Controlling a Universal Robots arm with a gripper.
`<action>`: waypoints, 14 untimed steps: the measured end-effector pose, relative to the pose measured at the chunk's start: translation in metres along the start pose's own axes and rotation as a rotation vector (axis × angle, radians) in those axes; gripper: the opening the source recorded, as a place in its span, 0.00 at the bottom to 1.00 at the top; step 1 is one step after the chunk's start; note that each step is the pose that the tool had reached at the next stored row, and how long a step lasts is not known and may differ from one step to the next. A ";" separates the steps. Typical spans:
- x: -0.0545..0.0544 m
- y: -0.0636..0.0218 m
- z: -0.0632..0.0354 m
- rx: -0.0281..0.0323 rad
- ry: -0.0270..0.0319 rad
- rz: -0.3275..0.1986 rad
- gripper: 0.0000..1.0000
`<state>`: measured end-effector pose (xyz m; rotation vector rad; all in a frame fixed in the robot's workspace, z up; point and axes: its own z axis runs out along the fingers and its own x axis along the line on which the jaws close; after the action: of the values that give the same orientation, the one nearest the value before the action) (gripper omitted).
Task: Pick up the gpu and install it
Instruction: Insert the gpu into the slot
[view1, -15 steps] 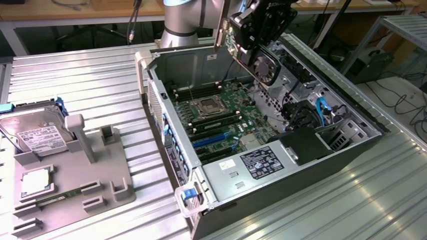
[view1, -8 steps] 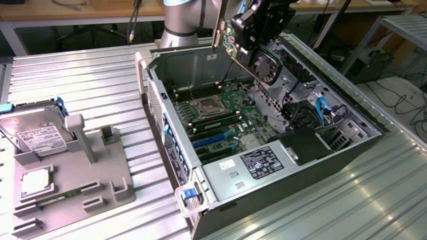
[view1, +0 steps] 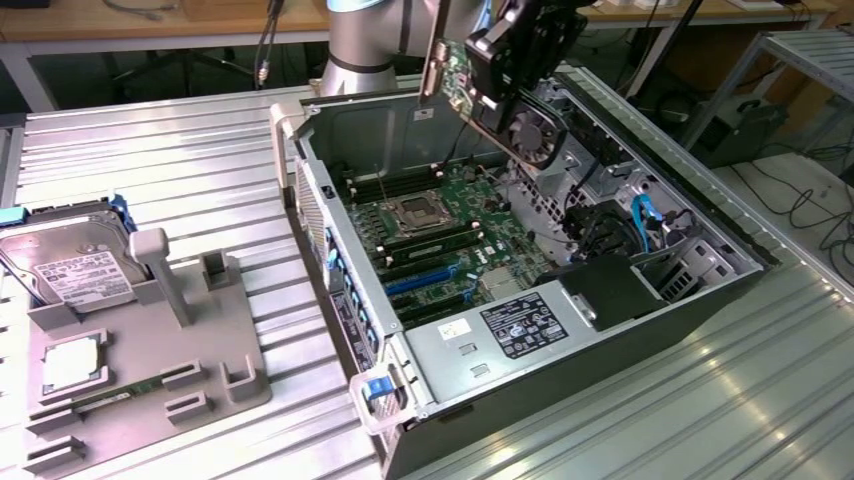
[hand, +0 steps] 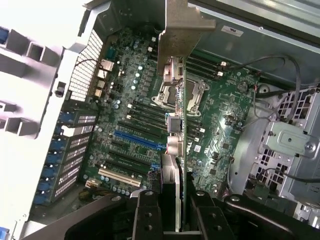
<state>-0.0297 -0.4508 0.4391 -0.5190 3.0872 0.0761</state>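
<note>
The gpu (view1: 523, 118) is a dark card with a fan and a silver bracket (view1: 434, 68). It hangs tilted above the open computer case (view1: 534, 345), over the back of the motherboard (view1: 441, 225). My gripper (view1: 514, 45) is shut on its upper edge. In the wrist view the gpu (hand: 181, 125) appears edge-on with its bracket (hand: 182, 25) pointing away from me, pinched between my two black fingers (hand: 145, 215), with my gripper (hand: 175, 217) clamped on the card. Below the card lie the processor socket (hand: 177, 92) and the blue expansion slot (hand: 140, 140).
A grey fixture tray (view1: 147, 350) at the exterior view's left holds a silver hard drive (view1: 80, 265) and a small green memory stick (view1: 114, 397). The case's walls, drive cage (view1: 627, 235) and cables (hand: 280, 65) ring the motherboard.
</note>
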 end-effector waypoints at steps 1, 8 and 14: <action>0.000 0.0000 0.0000 -0.0001 0.0004 -0.009 0.28; 0.000 0.0000 0.0000 -0.0016 0.0041 -0.089 0.28; 0.000 0.0000 0.0000 -0.0028 0.0069 -0.150 0.28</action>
<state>-0.0297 -0.4509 0.4391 -0.7505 3.0429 0.0773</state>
